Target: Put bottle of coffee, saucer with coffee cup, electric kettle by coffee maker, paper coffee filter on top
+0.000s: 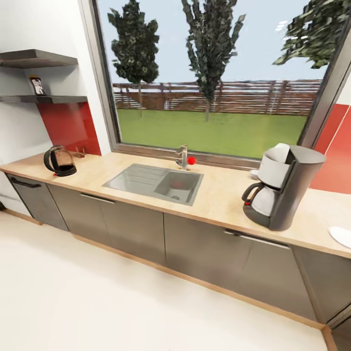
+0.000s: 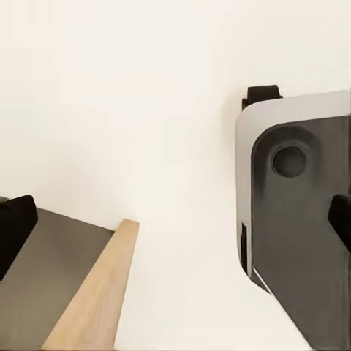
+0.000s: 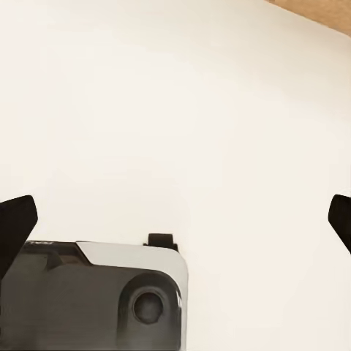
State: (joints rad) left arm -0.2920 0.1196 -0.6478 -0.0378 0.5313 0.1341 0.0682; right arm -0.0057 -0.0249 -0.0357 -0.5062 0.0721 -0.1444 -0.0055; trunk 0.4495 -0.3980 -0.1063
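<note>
1. The tall dark grey coffee maker (image 1: 282, 187) is standing at the right of the light beige desk (image 1: 219, 197), the rounded glass kettle (image 1: 60, 161) sitting at its far left
2. The small dark jar (image 1: 36, 86) is resting on the grey wall shelf (image 1: 44, 99)
3. Left tool (image 2: 175, 223) and right tool (image 3: 175, 223) are both hanging spread wide, gripping nothing, over pale floor

Saucer (image 1: 341, 236) cut by the right edge; bottle of coffee (image 1: 36, 86) too small for detail.

Countertop (image 1: 219, 197): kettle (image 1: 60, 161), coffee maker (image 1: 284, 186)
</note>
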